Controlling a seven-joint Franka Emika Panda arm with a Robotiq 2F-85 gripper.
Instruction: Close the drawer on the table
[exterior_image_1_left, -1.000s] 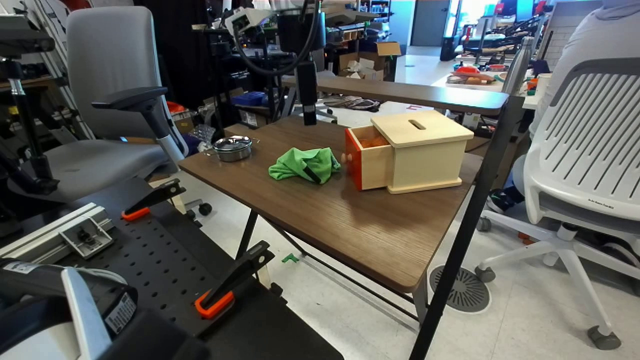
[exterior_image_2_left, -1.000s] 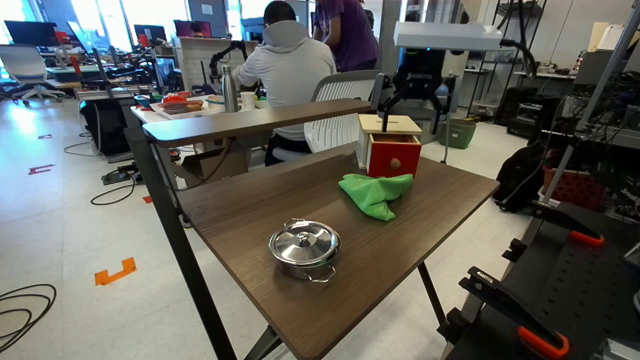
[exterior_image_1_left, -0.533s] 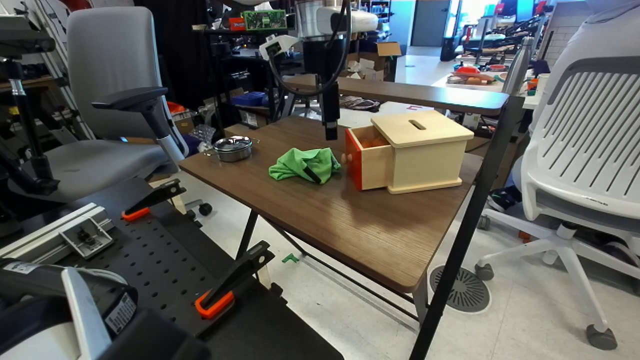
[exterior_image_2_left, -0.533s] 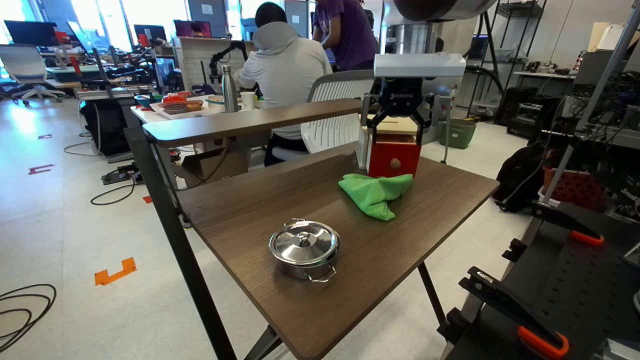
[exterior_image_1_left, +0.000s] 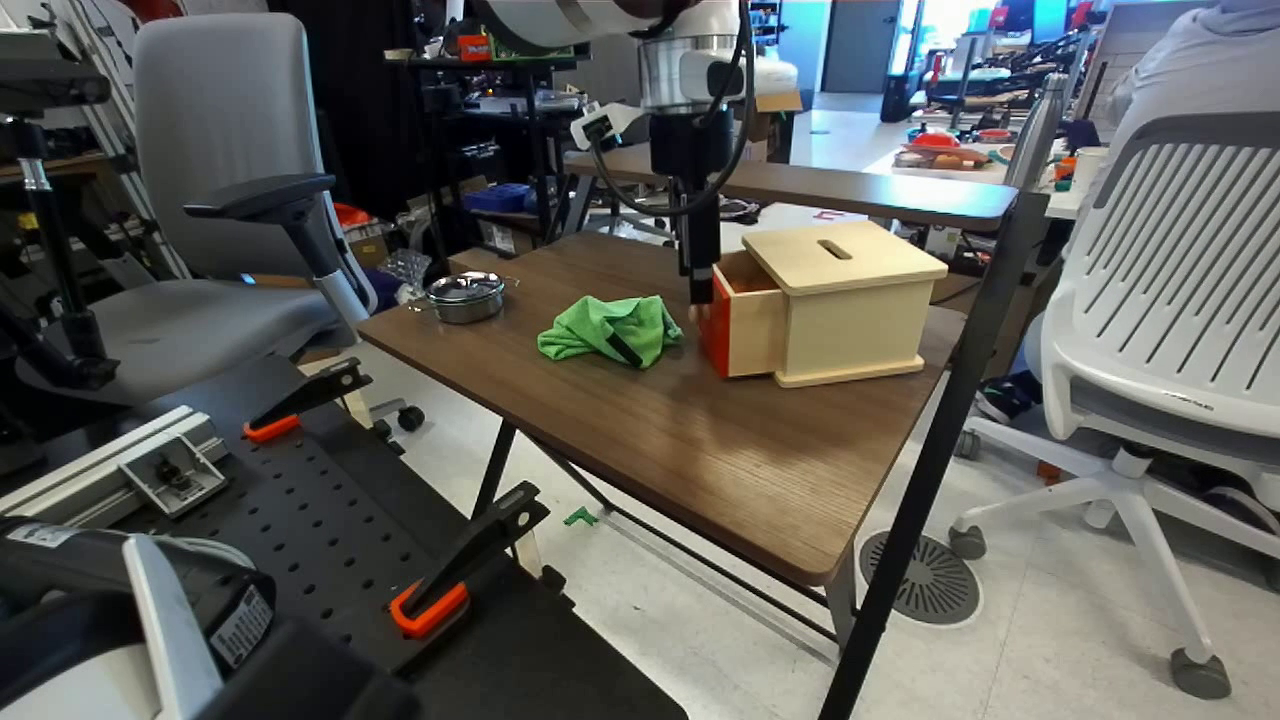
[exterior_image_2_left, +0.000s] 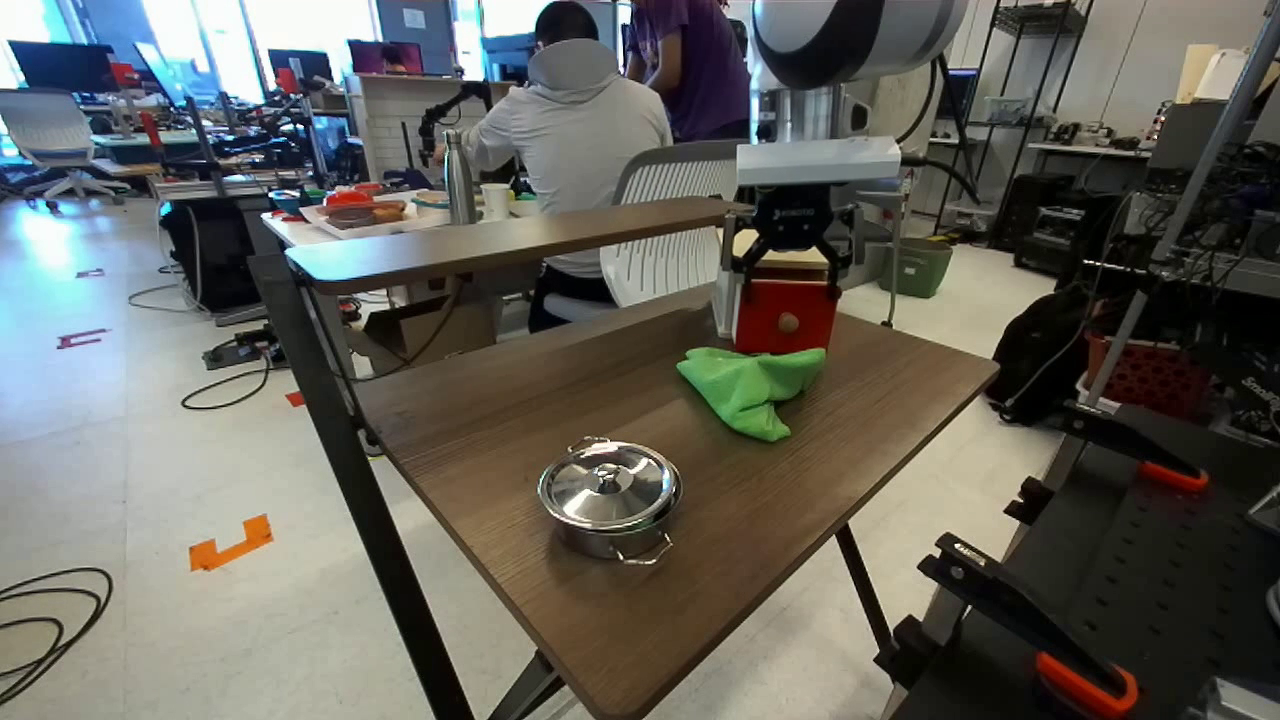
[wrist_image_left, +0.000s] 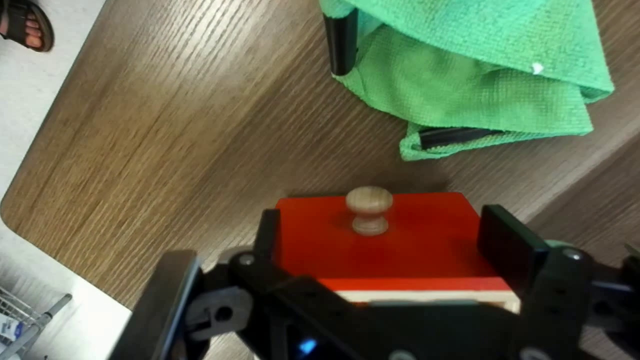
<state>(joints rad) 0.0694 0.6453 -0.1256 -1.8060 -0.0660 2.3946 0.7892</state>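
The drawer has a red front with a round wooden knob and stands partly out of a light wooden box. Its red front also shows in an exterior view and in the wrist view. My gripper points down just in front of the red front, near its upper part. It is open and empty, with its fingers spread to about the width of the front. In the wrist view the fingers stand at either side of the knob and seem to touch the front. The drawer's inside is mostly hidden.
A green cloth lies on the brown table just before the drawer. A lidded metal pot stands at the table's far end from the box. A raised wooden shelf runs along the table behind the box.
My gripper has come down and moved toward the box, up to the red front. The drawer has slid slightly into the box. The cloth and pot have not moved.
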